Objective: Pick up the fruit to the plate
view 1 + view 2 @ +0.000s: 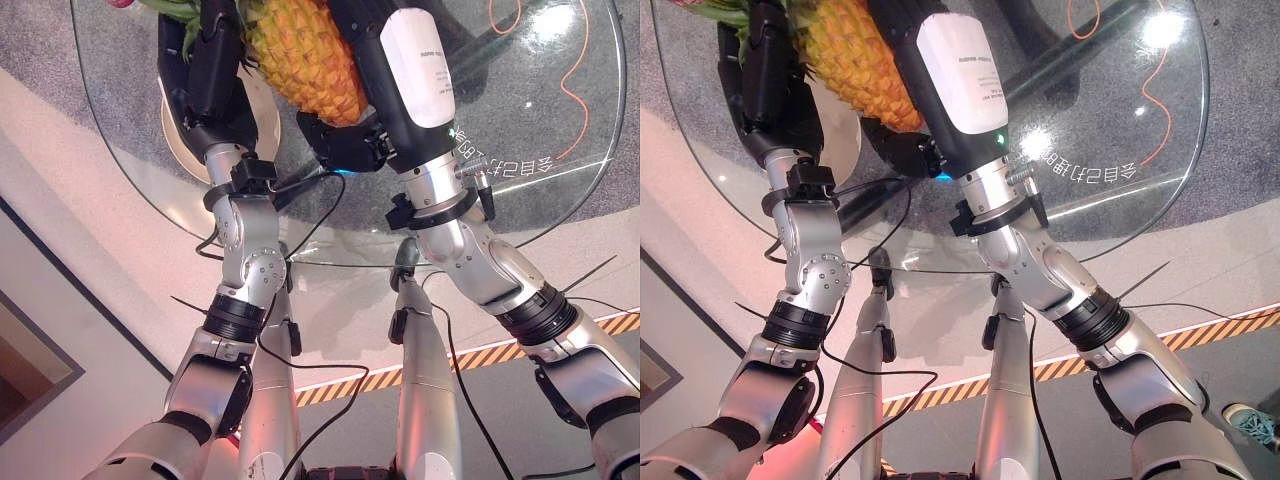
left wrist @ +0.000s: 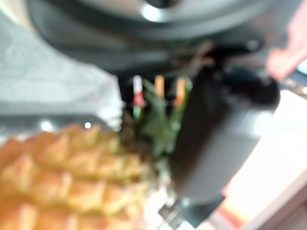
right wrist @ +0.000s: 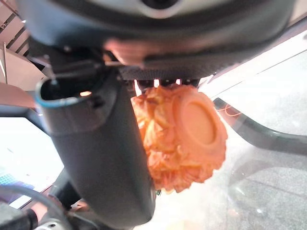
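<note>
Left eye view: pineapple [image 1: 300, 55] between both hands over glass table [image 1: 540, 120], fingers' state unclear.

Orange-yellow pineapple [image 1: 305, 55], tilted, above cream plate [image 1: 262, 125] on glass table [image 1: 530, 110].

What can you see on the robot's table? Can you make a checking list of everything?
Surface: round glass table, see-through to the grey floor.
Job's things: pineapple held up between both hands, green leaves toward the robot's left; cream plate under it, on the glass.
Clutter: nothing seen.
Hands: left hand against the pineapple's leafy end, right hand against its base end; finger curl cannot be told.
Cables: orange cable seen through the glass.
Surroundings: striped orange and black tape on the floor near the robot.
</note>
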### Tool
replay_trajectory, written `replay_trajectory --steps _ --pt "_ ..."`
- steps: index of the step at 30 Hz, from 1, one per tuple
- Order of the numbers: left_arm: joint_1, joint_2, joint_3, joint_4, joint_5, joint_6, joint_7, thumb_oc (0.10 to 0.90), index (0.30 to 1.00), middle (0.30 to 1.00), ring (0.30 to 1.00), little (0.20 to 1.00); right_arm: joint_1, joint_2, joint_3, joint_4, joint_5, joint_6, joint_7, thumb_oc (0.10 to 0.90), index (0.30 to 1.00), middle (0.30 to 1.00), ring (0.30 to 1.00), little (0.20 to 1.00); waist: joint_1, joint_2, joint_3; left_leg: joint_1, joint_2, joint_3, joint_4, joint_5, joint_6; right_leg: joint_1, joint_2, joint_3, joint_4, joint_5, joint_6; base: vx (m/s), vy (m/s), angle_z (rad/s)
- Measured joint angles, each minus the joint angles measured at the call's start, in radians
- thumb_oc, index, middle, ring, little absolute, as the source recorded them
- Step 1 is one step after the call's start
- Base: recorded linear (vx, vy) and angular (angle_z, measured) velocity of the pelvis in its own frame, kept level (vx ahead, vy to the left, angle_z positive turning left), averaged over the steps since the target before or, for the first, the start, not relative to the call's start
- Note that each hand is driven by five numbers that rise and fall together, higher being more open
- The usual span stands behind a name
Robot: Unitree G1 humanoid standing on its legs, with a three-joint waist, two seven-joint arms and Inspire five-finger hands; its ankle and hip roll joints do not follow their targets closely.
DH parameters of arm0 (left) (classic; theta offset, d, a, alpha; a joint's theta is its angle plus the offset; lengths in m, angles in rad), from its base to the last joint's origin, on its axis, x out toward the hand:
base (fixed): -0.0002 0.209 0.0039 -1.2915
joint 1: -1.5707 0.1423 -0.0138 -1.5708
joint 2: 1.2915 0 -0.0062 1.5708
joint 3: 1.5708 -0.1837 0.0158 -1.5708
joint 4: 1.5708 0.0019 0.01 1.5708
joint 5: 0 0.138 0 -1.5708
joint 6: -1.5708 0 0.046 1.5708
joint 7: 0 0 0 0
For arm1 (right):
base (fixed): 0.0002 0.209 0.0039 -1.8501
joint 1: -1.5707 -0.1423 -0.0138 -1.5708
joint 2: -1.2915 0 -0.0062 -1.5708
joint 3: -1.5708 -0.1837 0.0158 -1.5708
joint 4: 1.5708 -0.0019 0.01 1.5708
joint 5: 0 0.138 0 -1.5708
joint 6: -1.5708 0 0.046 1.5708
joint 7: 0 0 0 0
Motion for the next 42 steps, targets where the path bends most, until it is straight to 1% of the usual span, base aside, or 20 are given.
replay_trajectory --steps 8,13,24,28,32,38,42 --pt "-0.001 0.016 0.002 0.0 0.058 0.0 0.004 0.1 0.3 0.3 0.3 0.2 0.0 -0.009 -0.011 0.0 0.0 -0.006 0.0 0.8 0.9 0.9 0.9 0.9 0.0 0.0 0.0 -0.016 0.0 0.0 0.0 0.0 0.0 -0.018 0.0 0.001 0.001 0.0 0.0 0.0 0.0 0.0" --pt "0.0 0.037 0.011 0.0 0.059 0.0 0.008 0.1 0.3 0.3 0.3 0.2 -0.008 -0.009 -0.054 0.001 0.0 -0.009 0.0 0.8 0.9 0.9 0.9 0.9 0.001 0.0 0.0 -0.016 0.0 0.0 0.001 0.0 0.0 -0.018 0.0 0.001 0.002 0.0 0.0 0.0 0.0 0.0" --pt "0.003 0.047 0.036 0.0 0.118 0.0 0.024 0.1 0.3 0.3 0.3 0.2 -0.01 -0.026 -0.068 0.001 0.0 -0.006 -0.001 0.8 0.9 0.9 0.9 0.9 0.001 0.0 0.0 -0.016 0.0 -0.001 0.004 0.0 0.0 -0.018 0.0 0.002 0.007 0.0 0.0 0.0 0.0 0.0" --pt "0.003 0.056 0.056 0.0 0.119 0.0 0.031 0.1 0.3 0.3 0.3 0.2 -0.011 -0.05 -0.068 0.002 0.0 -0.004 -0.001 0.8 0.9 0.9 0.9 0.9 0.002 0.0 0.0 -0.016 0.0 -0.001 0.004 0.0 0.0 -0.018 0.0 0.002 0.007 0.0 0.0 0.0 0.0 0.0" --pt "0.003 0.057 0.076 0.0 0.114 0.0 0.031 0.1 0.3 0.3 0.3 0.2 -0.01 -0.055 -0.079 0.017 0.0 -0.004 -0.003 0.8 0.9 0.9 0.9 0.9 0.002 0.0 0.0 -0.016 0.0 -0.001 0.004 0.001 0.0 -0.018 0.0 0.002 0.008 0.001 -0.001 0.0 0.0 0.0" --pt "0.003 0.055 0.076 0.0 0.102 -0.001 0.031 0.1 0.3 0.3 0.3 0.2 -0.012 -0.055 -0.084 0.018 0.0 0.004 -0.005 0.8 0.9 0.9 0.9 0.9 0.001 0.0 0.0 -0.016 0.0 -0.002 0.005 0.001 0.0 -0.018 0.0 0.001 0.008 0.001 -0.001 0.0 0.0 0.0" --pt "0.003 0.053 0.076 0.0 0.071 -0.015 0.031 0.1 0.3 0.3 0.3 0.2 -0.012 -0.055 -0.084 0.018 0.0 0.005 -0.005 0.8 0.9 0.9 0.9 0.9 0.001 0.0 0.0 -0.016 0.0 -0.002 0.005 0.001 0.0 -0.017 0.0 0.001 0.009 0.001 -0.001 0.0 0.0 0.0"
